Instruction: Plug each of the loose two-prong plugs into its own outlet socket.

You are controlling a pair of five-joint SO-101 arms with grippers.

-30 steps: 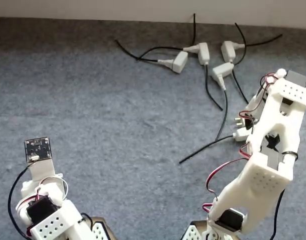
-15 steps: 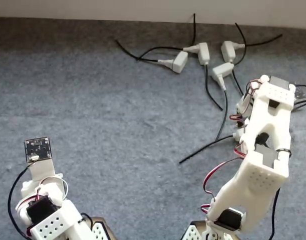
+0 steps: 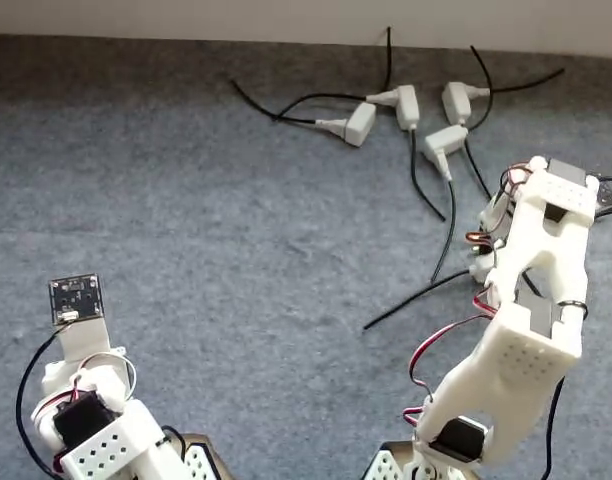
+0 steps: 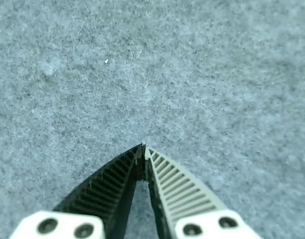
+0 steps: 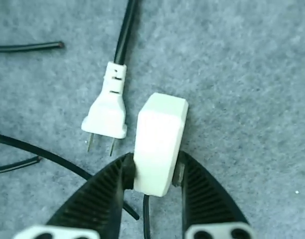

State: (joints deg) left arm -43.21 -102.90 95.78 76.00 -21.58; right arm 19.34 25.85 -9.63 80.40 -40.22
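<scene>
My right gripper is shut on a white block-shaped outlet socket, one finger on each side, with the socket resting on the grey carpet. A loose white two-prong plug on a black cord lies right beside the socket, prongs bare and pointing toward my gripper. In the high view the right arm stands over this spot at the right. My left gripper is shut with nothing in it, just above bare carpet at the near left.
Several white plug-and-socket pieces with black cords lie clustered at the far middle of the carpet. A loose black cord end trails toward the middle. The left arm is folded at the near left corner.
The right arm swung in to the left and lowered over the plug and socket, and is still moving. The loose cord end shifted slightly. The left arm has stayed still.
</scene>
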